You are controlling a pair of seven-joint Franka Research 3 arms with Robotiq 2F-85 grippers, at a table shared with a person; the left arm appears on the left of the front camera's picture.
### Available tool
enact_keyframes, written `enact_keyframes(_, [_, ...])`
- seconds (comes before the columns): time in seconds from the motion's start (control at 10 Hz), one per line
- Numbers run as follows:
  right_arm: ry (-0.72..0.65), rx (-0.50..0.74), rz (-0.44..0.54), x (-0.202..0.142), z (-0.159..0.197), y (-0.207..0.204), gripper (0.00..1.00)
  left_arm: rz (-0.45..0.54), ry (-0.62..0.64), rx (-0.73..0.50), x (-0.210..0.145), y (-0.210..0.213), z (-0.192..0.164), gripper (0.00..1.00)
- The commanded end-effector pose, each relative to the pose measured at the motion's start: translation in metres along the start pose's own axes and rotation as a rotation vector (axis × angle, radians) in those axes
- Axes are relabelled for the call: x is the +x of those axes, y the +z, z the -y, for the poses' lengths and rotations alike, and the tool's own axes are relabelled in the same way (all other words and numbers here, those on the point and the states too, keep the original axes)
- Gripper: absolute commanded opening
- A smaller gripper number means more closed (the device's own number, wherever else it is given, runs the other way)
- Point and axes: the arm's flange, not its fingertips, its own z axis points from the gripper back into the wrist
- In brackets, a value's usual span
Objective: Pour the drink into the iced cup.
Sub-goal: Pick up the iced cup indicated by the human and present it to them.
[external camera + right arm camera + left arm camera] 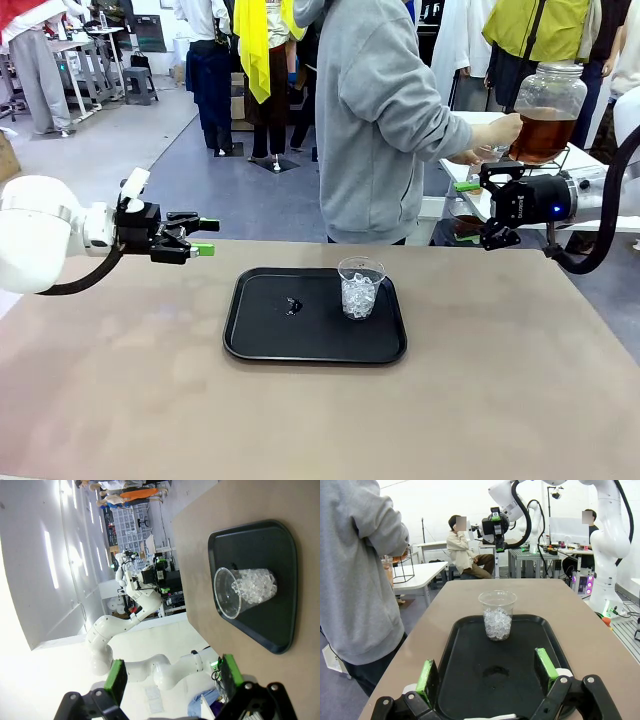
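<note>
A clear plastic iced cup (pixel 360 287) stands upright on the right half of a black tray (pixel 260 340) in the middle of the table. The drink (pixel 543 132), amber-brown, fills the lower part of a big glass jar (pixel 552 85) on a white side table at the far right. A person's hand (pixel 492 135) rests at the jar's lower left. My left gripper (pixel 205 237) hovers open left of the tray, aimed at the cup (pixel 497 615). My right gripper (pixel 467 212) hangs open high above the right part of the table, below the jar. Its view shows the cup (pixel 245 591) and tray (pixel 282 545).
A small dark wet spot (pixel 292 305) marks the tray left of the cup. The person in a grey sweatshirt (pixel 380 120) stands at the far edge, turned toward the jar. Bare tabletop (pixel 500 400) surrounds the tray. The jar sits on a wire stand (pixel 560 160).
</note>
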Motion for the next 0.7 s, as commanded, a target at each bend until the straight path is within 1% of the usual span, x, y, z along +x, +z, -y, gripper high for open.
enact_keyframes(0.0, [0.004, -0.005, 0.003, 0.0000, -0.0012, -0.0004, 1.00, 0.005, 0.006, -0.003, 0.0020, -0.0004, 0.0001, 1.00])
enact_keyframes(0.6, [0.004, -0.005, 0.003, 0.0000, -0.0012, -0.0004, 1.00, 0.005, 0.006, -0.003, 0.0020, -0.0004, 0.0001, 1.00])
